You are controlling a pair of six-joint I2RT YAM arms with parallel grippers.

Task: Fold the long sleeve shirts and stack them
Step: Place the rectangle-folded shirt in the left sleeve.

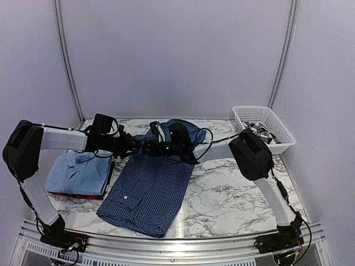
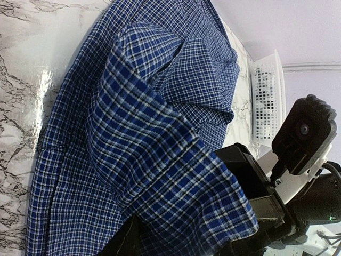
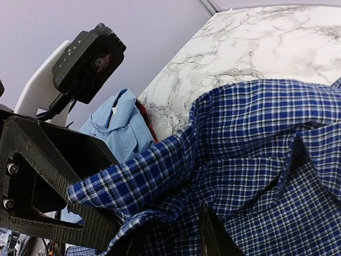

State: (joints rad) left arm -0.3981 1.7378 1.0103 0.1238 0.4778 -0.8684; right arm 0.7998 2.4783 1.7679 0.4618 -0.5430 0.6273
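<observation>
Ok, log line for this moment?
step: folding | navy checked shirt: centre, far end bunched | light blue shirt: folded, on dark red shirt

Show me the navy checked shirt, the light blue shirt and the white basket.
navy checked shirt (image 1: 147, 194): top view, lower front panel.
light blue shirt (image 1: 77, 173): top view, folded body.
white basket (image 1: 252, 114): top view, far wall.

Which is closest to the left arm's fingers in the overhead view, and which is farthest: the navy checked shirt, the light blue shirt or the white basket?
1. The navy checked shirt, in the centre, bunched right at the left fingers.
2. The light blue shirt, folded on the left side.
3. The white basket, in the far right corner.
</observation>
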